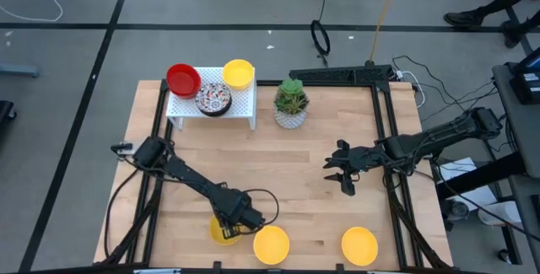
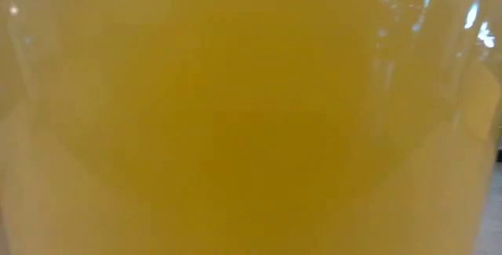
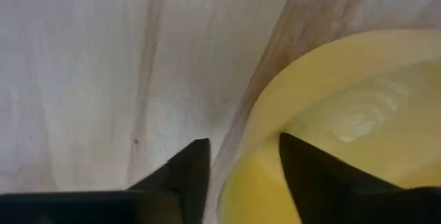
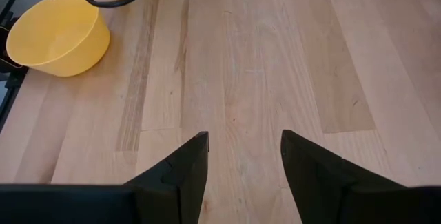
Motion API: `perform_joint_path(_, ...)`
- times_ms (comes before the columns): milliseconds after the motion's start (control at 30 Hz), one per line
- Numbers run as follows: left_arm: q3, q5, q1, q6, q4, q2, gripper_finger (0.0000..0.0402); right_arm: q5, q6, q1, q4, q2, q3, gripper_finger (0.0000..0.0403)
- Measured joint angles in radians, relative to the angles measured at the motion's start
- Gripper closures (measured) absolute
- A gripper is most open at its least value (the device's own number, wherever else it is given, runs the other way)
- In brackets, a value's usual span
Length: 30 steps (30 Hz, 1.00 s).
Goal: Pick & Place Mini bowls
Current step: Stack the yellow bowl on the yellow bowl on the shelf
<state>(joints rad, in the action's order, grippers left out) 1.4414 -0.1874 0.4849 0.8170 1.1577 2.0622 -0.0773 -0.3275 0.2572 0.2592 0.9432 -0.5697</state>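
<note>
High view: left gripper low at lower centre, fingers spread astride yellow bowl's rim; right gripper parted, empty, centre-right. No readable writing.

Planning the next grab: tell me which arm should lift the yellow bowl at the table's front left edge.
Left. The left gripper is right at that yellow bowl, its fingers straddling the rim. The right gripper hangs open over bare wood, far from it.

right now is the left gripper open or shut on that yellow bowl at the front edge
Open: the left gripper straddles the yellow bowl's rim, one finger outside and one inside.
</note>
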Motion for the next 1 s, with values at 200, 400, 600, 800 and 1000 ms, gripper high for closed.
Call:
perform_joint_path(200, 0.0, 0.0, -0.035, -0.01, 0.008, -0.054, 0.0359, 0.0, 0.003, 0.0, 0.0, 0.0, 0.0, 0.0234)
perform_joint_path(400, 0.0, 0.054, -0.094, 0.022, 0.012, -0.179, 0.0385, 0.0, 0.003, 0.0, 0.0, 0.0, 0.0, 0.0234)
perform_joint_path(600, 0.0, 0.208, -0.182, 0.026, 0.015, -0.36, 0.0394, -0.001, 0.03, 0.0, 0.0, 0.0, 0.0, 0.0234)
perform_joint_path(800, 0.0, 0.372, -0.341, 0.025, -0.018, -0.508, 0.0381, -0.003, 0.037, 0.0, 0.0, 0.0, 0.0, 0.0234)
perform_joint_path(1000, 0.0, 0.314, -0.533, -0.151, -0.17, -0.54, 0.0391, -0.004, 0.037, 0.0, 0.0, 0.0, 0.0, 0.0234)
